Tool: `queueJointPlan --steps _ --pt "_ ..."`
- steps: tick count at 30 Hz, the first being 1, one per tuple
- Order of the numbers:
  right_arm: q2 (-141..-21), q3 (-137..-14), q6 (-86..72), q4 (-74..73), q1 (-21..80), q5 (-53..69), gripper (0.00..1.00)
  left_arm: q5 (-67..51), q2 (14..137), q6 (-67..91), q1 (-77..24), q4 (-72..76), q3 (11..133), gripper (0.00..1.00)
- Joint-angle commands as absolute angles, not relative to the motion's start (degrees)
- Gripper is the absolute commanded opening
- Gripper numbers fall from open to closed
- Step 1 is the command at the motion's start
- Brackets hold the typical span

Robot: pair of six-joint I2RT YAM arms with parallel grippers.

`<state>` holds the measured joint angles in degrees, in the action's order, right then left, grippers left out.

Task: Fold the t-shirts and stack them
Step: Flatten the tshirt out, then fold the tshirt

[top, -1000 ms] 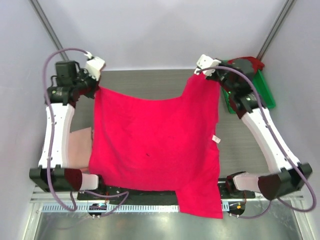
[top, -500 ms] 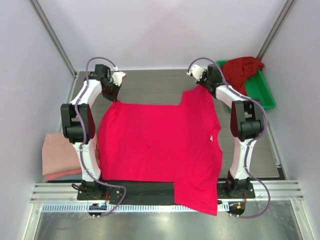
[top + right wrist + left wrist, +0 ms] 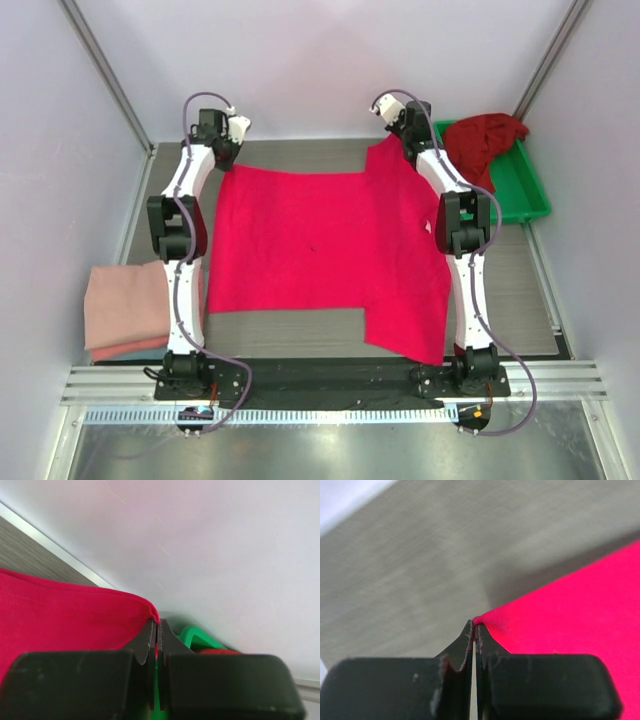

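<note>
The bright pinkish-red t-shirt (image 3: 320, 250) lies spread over the middle of the table, one sleeve reaching the near edge. My left gripper (image 3: 222, 158) is shut on its far left corner (image 3: 479, 622). My right gripper (image 3: 400, 130) is shut on its far right corner (image 3: 150, 611), stretched toward the back wall. A darker crimson t-shirt (image 3: 485, 135) lies crumpled in the green tray (image 3: 522, 190). Folded salmon-pink t-shirts (image 3: 125, 305) are stacked at the near left.
The green tray stands at the back right beside my right arm; its rim shows in the right wrist view (image 3: 192, 634). The back wall is close behind both grippers. Grey table (image 3: 290, 155) shows between the grippers and at the near left.
Both arms have stretched toward the back wall, pulling the pinkish-red shirt away from the near edge and flatter across the table. The salmon stack has come into full view.
</note>
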<state>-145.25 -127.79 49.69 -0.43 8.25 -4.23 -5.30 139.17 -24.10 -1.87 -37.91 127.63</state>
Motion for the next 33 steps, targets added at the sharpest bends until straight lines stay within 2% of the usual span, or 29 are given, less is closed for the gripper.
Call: queueJointPlan --steps 1,11,26,33 --pt "-148.17 -133.59 48.96 1.67 8.09 -5.89 0.01 1.74 142.55 -22.68 -1.76 -32.62 133.5 0.0" --pt "-145.38 -129.82 48.43 0.44 7.65 -7.03 0.01 1.58 141.51 -23.56 -2.46 -30.14 132.63 0.0" --pt "-122.0 -101.62 48.78 -1.58 7.82 -4.13 0.01 -3.43 124.46 -25.49 -3.25 -31.99 118.31 0.0" --pt "-114.62 -95.19 48.6 -1.67 7.82 -3.78 0.01 -4.04 121.21 -25.84 -2.99 -31.9 114.35 0.0"
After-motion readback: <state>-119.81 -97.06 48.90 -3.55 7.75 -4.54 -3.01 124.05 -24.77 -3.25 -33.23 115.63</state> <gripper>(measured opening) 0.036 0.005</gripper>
